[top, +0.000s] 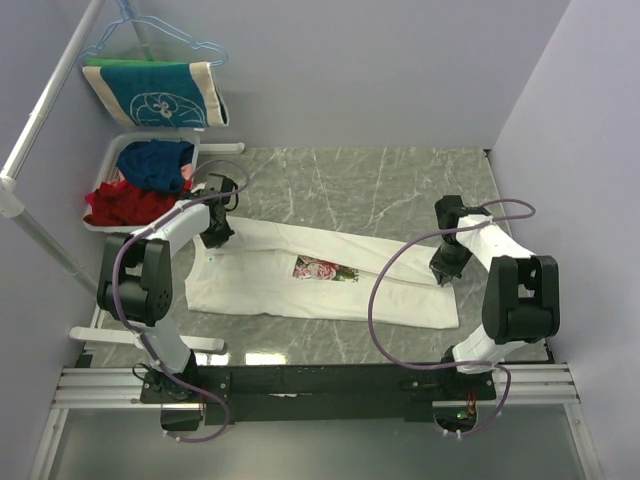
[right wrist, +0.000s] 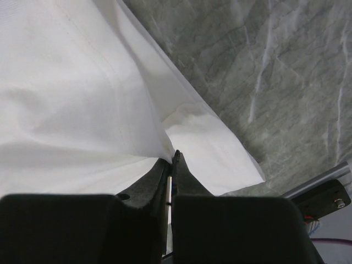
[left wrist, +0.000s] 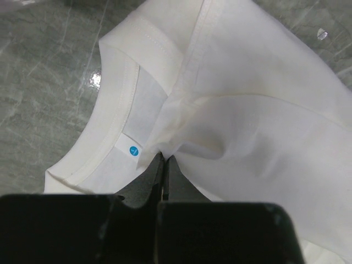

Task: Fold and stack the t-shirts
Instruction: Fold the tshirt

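A cream t-shirt (top: 260, 285) lies across the marble counter (top: 400, 190), left jaws pinching its collar (left wrist: 118, 104), right jaws pinching its hem (right wrist: 220, 143).

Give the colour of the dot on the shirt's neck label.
Blue dot; clearest in the left wrist view.

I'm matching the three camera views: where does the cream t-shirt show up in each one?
Top external: the t-shirt lies across the middle of the table.
Left wrist: its collar end fills the centre and right, pinched in the left gripper.
Right wrist: its cloth fills the left side, a corner fold pinched in the right gripper.
Shared landmark: the grey marble table.
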`<state>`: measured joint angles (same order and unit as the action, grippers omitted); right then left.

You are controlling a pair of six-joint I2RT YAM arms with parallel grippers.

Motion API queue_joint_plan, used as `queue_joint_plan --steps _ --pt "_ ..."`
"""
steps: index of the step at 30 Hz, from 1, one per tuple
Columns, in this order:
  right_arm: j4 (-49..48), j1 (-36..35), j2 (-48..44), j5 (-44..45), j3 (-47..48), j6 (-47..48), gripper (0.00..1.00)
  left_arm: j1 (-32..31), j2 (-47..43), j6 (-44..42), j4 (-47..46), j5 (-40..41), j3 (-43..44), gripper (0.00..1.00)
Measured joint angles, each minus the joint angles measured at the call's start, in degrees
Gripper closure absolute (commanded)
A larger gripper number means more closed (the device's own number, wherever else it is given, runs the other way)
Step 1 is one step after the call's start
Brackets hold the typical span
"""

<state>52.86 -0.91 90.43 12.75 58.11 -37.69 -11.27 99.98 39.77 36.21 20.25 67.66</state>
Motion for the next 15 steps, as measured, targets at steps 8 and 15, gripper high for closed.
queue_joint_plan --steps 8,15 --pt "0.33 1.03 0.00 1.62 -0.07 -0.44 1.00 -0.02 -5.92 0.28 3.91 1.60 0.22 0.99" --pt "0.02 2.23 0.00 2.16 -1.18 -0.37 0.94 -0.02 -10.58 0.44 6.12 2.34 0.15 0.86"
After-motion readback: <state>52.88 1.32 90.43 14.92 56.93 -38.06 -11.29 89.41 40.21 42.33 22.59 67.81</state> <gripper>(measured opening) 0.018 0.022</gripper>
